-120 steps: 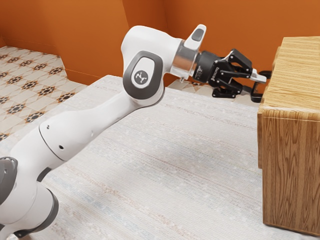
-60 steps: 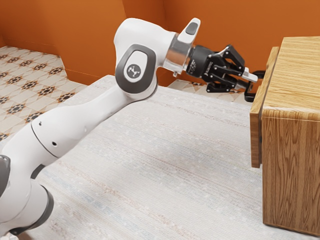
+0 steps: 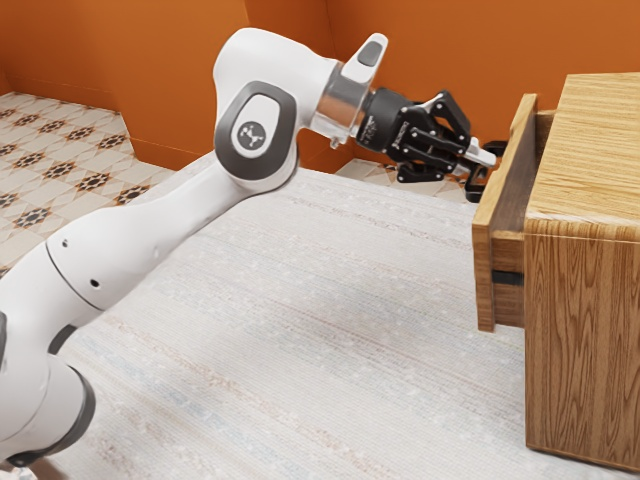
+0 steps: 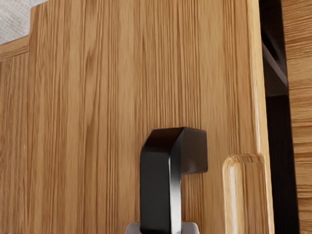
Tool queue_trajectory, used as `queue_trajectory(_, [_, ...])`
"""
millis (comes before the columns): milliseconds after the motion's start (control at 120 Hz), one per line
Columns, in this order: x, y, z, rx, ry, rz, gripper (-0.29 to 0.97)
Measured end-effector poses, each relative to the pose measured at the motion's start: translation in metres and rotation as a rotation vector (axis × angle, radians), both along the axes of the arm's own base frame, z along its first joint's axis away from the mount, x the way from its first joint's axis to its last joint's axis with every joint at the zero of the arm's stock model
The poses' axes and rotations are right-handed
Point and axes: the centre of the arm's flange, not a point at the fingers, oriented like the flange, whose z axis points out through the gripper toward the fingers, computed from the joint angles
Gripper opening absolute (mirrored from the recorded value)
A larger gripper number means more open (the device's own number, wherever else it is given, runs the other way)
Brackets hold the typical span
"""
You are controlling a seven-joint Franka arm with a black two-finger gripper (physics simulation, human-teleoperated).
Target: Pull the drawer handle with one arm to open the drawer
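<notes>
Pull step in hand: gripper clenched on handle, drawer partly out of cabinet. Next, likely: straight pull outward, firm grip, no twisting.

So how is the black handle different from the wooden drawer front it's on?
The handle is plain black; the drawer front is light, stripy wood. The handle is a small bent bar; the drawer front is a big flat board. The handle juts forward; the drawer front is flat behind it. Both stand out from the cabinet.
</notes>
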Motion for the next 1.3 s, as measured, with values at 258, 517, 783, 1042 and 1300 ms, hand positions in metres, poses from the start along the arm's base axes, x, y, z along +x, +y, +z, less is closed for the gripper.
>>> queue_trajectory(258, [-0.005,0.01,0.001,0.019,0.009,0.007,-0.05])
queue_trajectory(517, [-0.01,0.018,0.004,0.024,0.013,0.013,-0.05])
queue_trajectory(783, [-0.017,0.028,0.005,0.033,0.019,0.015,-0.06])
queue_trajectory(1042, [-0.025,0.042,0.011,0.033,0.016,0.026,-0.06])
queue_trajectory(1300, [-0.028,0.057,0.01,0.037,0.021,0.044,-0.06])
